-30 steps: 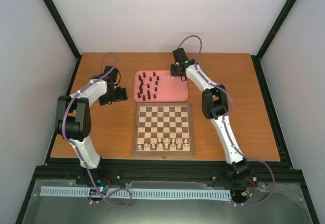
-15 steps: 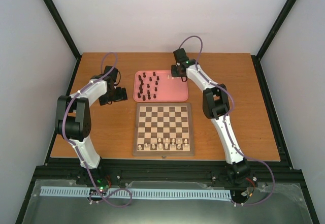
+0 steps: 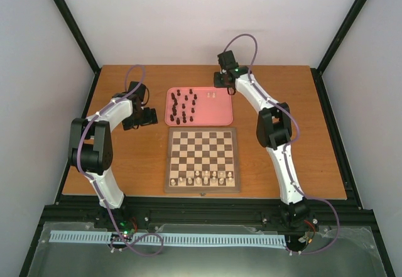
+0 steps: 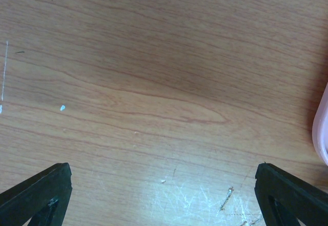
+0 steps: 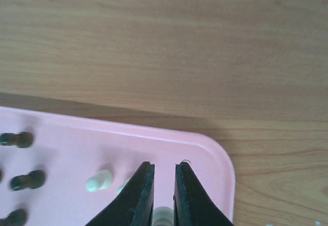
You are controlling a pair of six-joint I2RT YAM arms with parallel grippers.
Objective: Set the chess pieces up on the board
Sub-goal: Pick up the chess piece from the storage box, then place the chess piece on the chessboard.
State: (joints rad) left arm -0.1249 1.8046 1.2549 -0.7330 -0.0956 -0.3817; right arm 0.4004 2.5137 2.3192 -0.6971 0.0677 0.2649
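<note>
The board (image 3: pixel 202 130) lies at the table's middle, with a row of cream-white chess pieces (image 3: pixel 202 178) along its near edge. Behind it, the pink tray (image 3: pixel 220 115) holds several dark brown pieces (image 3: pixel 182 107) and two cream ones (image 3: pixel 211 93). My right gripper (image 3: pixel 224 83) hovers over the tray's far right corner. In the right wrist view the right gripper (image 5: pixel 164 165) is shut on a cream-white piece (image 5: pixel 163 217), with another cream piece (image 5: pixel 99 180) standing on the tray (image 5: pixel 205 154) to the left. My left gripper (image 3: pixel 151 116) is open over bare wood left of the tray.
The left wrist view shows scratched wooden tabletop between the wide-apart fingers of the left gripper (image 4: pixel 161 168), with the tray's edge (image 4: pixel 322 134) at the right. Black frame posts and pale walls surround the table.
The right gripper has finished closing on a cream piece at the tray's far right corner and has risen and drawn back slightly. The left arm has not moved.
</note>
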